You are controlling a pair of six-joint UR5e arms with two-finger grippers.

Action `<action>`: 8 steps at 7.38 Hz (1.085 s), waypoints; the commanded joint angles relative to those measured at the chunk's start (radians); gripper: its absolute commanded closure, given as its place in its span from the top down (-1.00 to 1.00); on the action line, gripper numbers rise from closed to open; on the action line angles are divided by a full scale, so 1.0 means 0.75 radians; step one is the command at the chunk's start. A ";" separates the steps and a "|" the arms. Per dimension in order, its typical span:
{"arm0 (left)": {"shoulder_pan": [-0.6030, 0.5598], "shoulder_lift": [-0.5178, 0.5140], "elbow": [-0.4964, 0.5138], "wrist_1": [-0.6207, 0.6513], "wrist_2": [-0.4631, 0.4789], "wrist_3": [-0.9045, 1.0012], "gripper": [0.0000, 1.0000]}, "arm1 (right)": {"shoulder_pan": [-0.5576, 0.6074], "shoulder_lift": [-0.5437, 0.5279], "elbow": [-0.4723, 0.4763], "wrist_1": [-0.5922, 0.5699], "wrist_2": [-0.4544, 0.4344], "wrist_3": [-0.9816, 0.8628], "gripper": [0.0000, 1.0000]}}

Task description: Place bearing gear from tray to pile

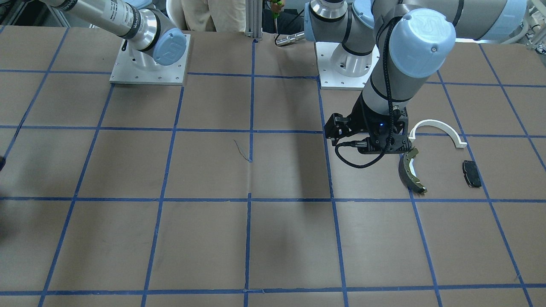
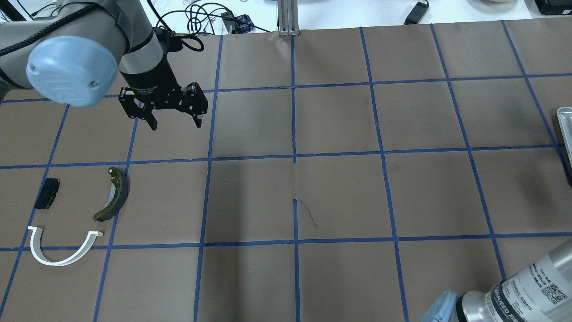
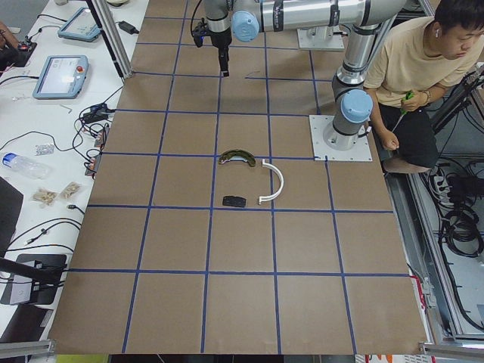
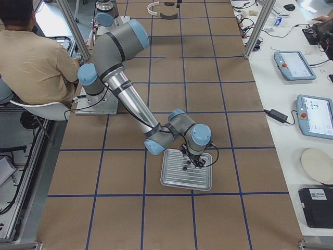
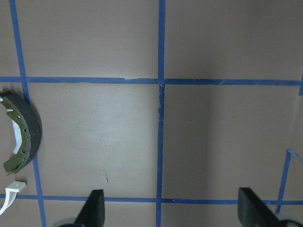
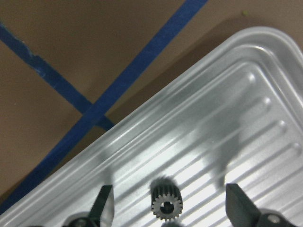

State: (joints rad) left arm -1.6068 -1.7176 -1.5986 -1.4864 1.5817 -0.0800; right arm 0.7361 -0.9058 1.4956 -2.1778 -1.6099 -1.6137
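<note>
A small dark toothed bearing gear (image 6: pixel 165 204) lies on the ribbed silver tray (image 6: pixel 246 109). My right gripper (image 6: pixel 168 191) is open just above the tray, with one finger on each side of the gear. The pile lies far off on the table: a white half-ring (image 2: pixel 62 252), a dark brake shoe (image 2: pixel 114 193) and a black pad (image 2: pixel 47 193). My left gripper (image 2: pixel 176 126) is open and empty, hovering beside the pile, with the brake shoe (image 5: pixel 27 132) at the left edge of the left wrist view.
The tray (image 4: pixel 186 177) sits at the table's right end, and only its edge (image 2: pixel 564 129) shows in the overhead view. A person (image 3: pixel 423 68) sits behind the robot bases. Blue tape lines grid the brown table.
</note>
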 commanded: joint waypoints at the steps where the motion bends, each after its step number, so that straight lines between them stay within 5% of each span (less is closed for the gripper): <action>1: -0.044 -0.019 -0.002 0.088 -0.002 -0.073 1.00 | -0.004 0.005 0.002 -0.013 -0.005 0.000 0.35; 2: -0.042 -0.019 0.008 0.090 -0.004 -0.075 1.00 | -0.004 0.003 0.000 -0.013 -0.003 0.000 -0.16; 5: -0.032 -0.041 0.098 0.070 -0.002 -0.075 1.00 | -0.004 -0.009 -0.010 -0.009 -0.003 0.022 -0.92; 8: -0.038 -0.038 0.076 0.071 -0.008 -0.075 1.00 | 0.100 -0.172 0.012 0.034 0.088 0.413 -1.00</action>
State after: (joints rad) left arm -1.6332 -1.7472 -1.5345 -1.4327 1.5767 -0.1365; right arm 0.7587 -0.9749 1.4927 -2.1697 -1.5864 -1.4567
